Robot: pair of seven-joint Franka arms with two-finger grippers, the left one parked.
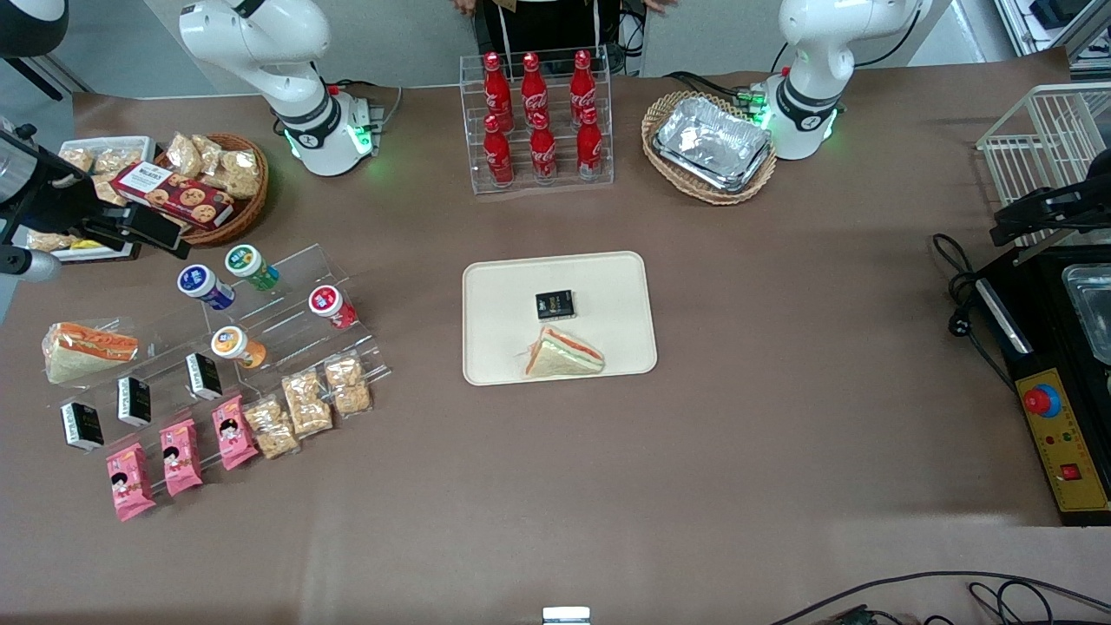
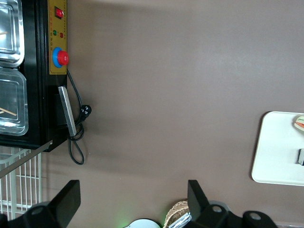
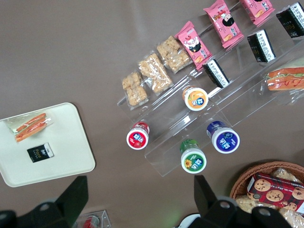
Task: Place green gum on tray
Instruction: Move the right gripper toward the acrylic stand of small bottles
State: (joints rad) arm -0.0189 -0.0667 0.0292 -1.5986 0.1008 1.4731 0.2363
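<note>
Right arm's pincer (image 3: 137, 202) hung spread wide and empty above the brown counter (image 1: 781, 347) | small green-bodied, white-lidded gum canister (image 1: 252, 266) lay tilted on clear acrylic shelf (image 1: 286, 304), lid toward front camera, label unreadable | cream rectangular tray (image 1: 608, 286) sat mid-counter, well apart.

Touching-close beside the tool (image 1: 167, 236): wicker basket (image 1: 259, 193) of biscuits. Nearer the front camera than the tool: blue canister (image 1: 201, 285), red canister (image 1: 330, 305), orange canister (image 1: 233, 344) on clear steps (image 1: 291, 334). Well apart, toward parked arm's end: cola bottles (image 1: 538, 121), foil trays (image 1: 713, 143).
</note>
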